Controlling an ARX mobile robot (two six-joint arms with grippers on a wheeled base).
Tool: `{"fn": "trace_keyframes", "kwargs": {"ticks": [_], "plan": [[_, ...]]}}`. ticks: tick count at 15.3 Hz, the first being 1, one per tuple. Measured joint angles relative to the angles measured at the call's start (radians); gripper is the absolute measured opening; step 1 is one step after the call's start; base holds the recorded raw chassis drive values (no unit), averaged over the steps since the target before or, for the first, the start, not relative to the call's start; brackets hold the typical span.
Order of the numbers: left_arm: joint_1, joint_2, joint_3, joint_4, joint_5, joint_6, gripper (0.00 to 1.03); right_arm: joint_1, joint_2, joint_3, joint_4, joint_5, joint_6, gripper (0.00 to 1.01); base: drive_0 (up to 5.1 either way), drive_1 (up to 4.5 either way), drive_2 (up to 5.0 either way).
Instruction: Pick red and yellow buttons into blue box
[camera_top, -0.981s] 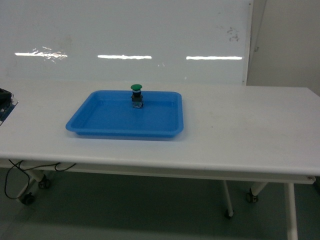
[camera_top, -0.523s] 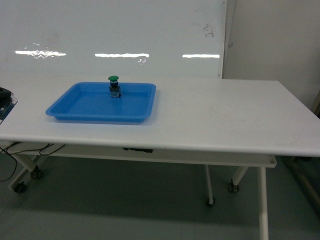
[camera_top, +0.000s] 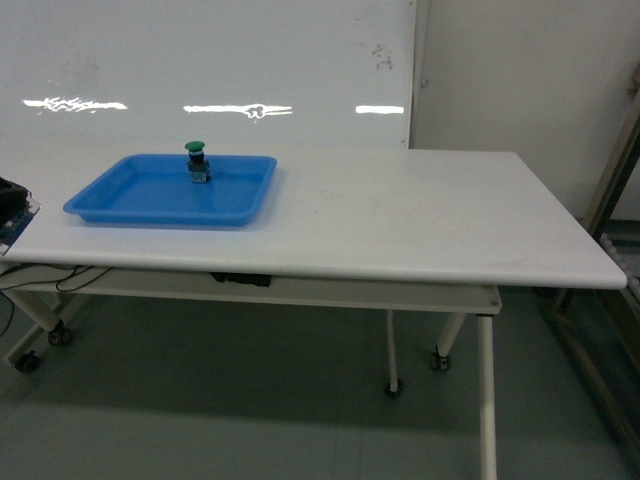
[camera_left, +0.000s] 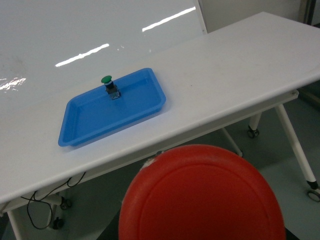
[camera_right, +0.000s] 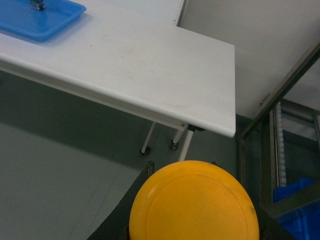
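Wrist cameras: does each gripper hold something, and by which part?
Probably yes: the red button fills the left view and the yellow button the right. Only the caps and dark slivers of the fingers show; the held part is hidden.

Left wrist view: clamped with the left gripper (camera_left: 200, 225) on the red button (camera_left: 200, 192), cap turned toward the camera; carried in the air off the table's near edge, wrist angled down. Only dark slivers of the fingers (camera_left: 111, 231) visible below the cap.

Right wrist view: clamped likewise with the right gripper (camera_right: 194, 220) on the yellow button (camera_right: 194, 200); dark fingers (camera_right: 134, 192) flanking the cap on both sides; carried in the air beyond the table's corner, wrist angled down.
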Motion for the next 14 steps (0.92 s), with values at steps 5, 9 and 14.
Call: {"fn": "trace_keyframes", "kwargs": {"ticks": [5, 9, 14], "plan": [[0.0, -0.001, 0.0, 0.0, 0.0, 0.0, 0.24, 0.0, 0.0, 0.0, 0.001, -0.001, 0.0, 0.29, 4.6, -3.71, -0.5], [-0.001, -0.002, 0.0, 0.0, 0.0, 0.0, 0.24, 0.0, 0.0, 0.0, 0.001, -0.001, 0.0, 0.29, 4.5, -2.32, -2.3], [-0.001, -0.002, 0.0, 0.0, 0.0, 0.0, 0.24, 0.0, 0.0, 0.0, 0.001, -0.001, 0.0, 0.29, 4.6, -2.14, -2.1]]}}
